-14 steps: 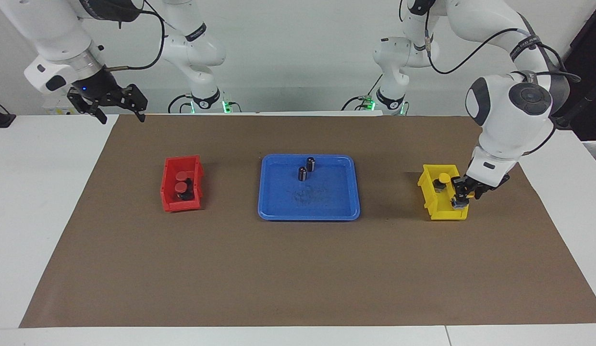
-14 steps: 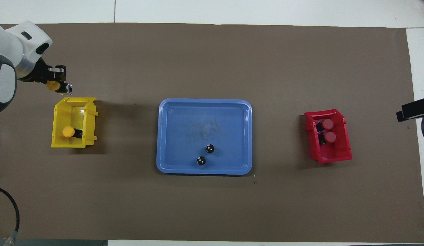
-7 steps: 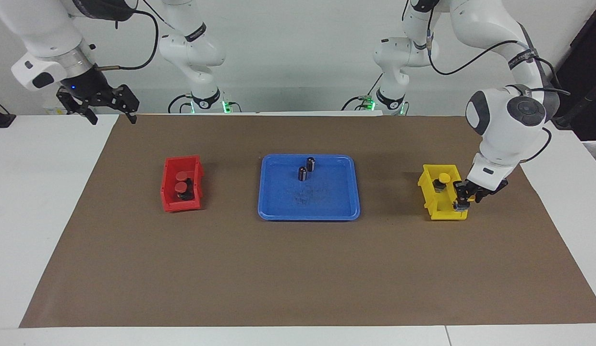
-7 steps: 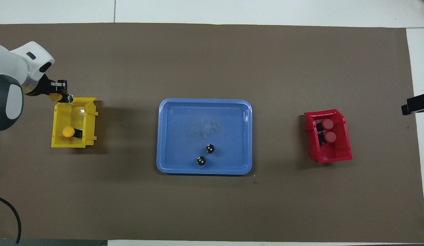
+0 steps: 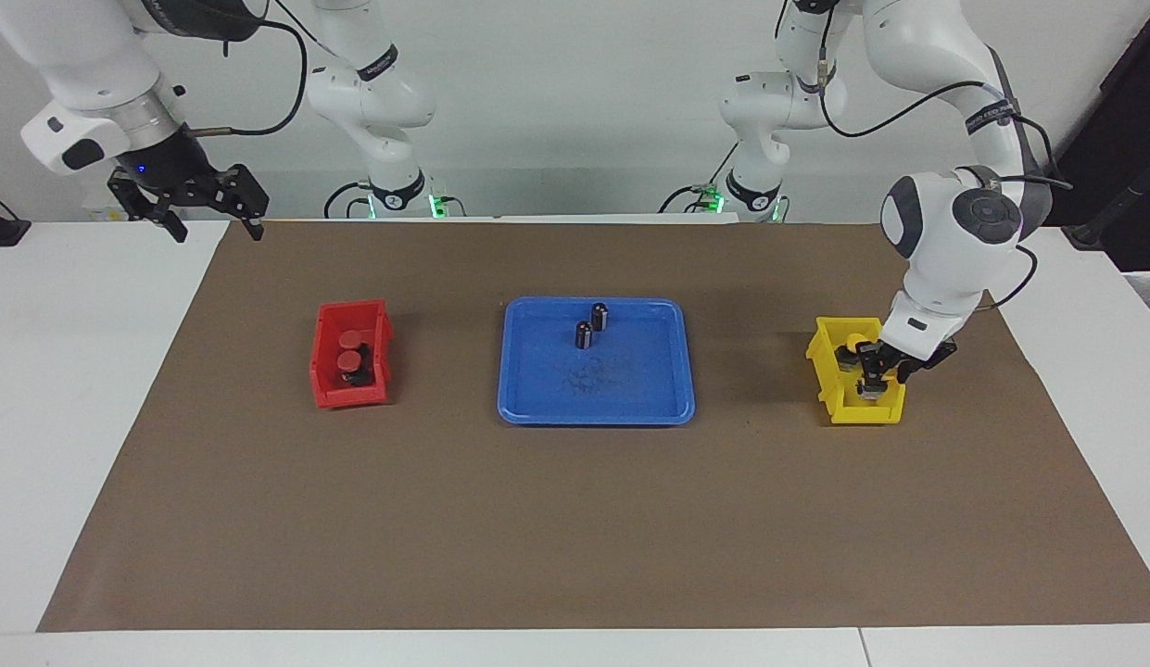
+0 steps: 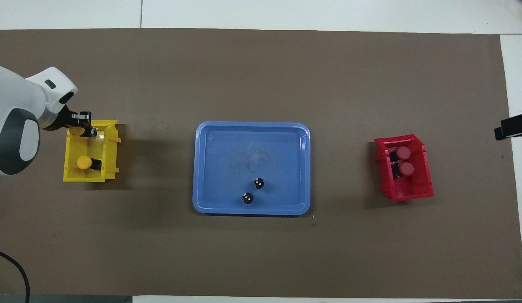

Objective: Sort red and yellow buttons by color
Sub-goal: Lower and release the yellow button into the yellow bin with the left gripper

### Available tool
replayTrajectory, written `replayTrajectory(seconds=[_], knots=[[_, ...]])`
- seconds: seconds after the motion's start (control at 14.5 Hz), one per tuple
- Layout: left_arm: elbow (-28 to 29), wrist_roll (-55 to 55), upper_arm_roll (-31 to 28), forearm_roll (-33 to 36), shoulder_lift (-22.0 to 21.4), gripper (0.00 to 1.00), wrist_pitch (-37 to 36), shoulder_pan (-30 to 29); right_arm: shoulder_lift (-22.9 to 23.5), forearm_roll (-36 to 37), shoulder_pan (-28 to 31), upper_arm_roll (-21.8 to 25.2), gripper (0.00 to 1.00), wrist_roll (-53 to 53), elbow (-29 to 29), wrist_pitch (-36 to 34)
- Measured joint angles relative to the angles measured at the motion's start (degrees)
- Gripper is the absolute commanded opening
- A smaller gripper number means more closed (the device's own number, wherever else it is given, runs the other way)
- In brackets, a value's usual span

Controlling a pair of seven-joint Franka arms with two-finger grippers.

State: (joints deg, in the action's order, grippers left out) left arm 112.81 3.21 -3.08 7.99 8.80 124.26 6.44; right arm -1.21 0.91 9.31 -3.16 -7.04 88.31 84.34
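Observation:
My left gripper is shut on a yellow button and reaches down into the yellow bin at the bin's end farther from the robots. Another yellow button lies in that bin's nearer part. Two red buttons sit in the red bin toward the right arm's end. The right gripper waits open and empty, raised by the mat's side edge near the red bin.
A blue tray lies mid-table between the bins, with two black cylinders with white-dotted tops standing in its nearer part. A brown mat covers the table.
My left gripper has carried the yellow button from just off the yellow bin's farther end to inside the bin. The right gripper drew back slightly a second ago and has held still since.

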Motion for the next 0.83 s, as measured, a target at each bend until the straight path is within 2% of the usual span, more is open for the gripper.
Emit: replayTrajectory(seconds=[0.21,0.28,0.35,0.41,0.62,0.76,0.83], knots=[[2.1,0.0,-0.1,0.0,0.1,0.01,2.6,-0.1,0.1,0.0,0.0,0.0,1.0,0.1,0.0,0.0],[2.5,0.0,-0.1,0.0,0.2,0.13,3.1,-0.1,0.1,0.0,0.0,0.0,1.0,0.1,0.0,0.0],[2.8,0.0,-0.1,0.0,0.4,0.39,3.6,-0.1,0.1,0.0,0.0,-0.1,1.0,0.1,0.0,0.0],[3.1,0.0,-0.1,0.0,0.5,0.43,4.3,-0.1,0.1,0.0,0.0,-0.2,1.0,0.1,0.0,0.0],[3.6,-0.1,-0.1,0.0,0.6,0.48,5.2,-0.1,0.1,0.0,-0.1,-0.3,1.0,0.1,0.0,0.0],[3.6,-0.1,-0.1,0.0,0.6,0.6,5.3,-0.1,0.1,0.0,-0.1,-0.3,1.0,0.1,0.0,0.0],[3.6,-0.1,-0.1,0.0,0.6,0.62,5.3,-0.1,0.1,0.0,-0.1,-0.3,1.0,0.1,0.0,0.0]])
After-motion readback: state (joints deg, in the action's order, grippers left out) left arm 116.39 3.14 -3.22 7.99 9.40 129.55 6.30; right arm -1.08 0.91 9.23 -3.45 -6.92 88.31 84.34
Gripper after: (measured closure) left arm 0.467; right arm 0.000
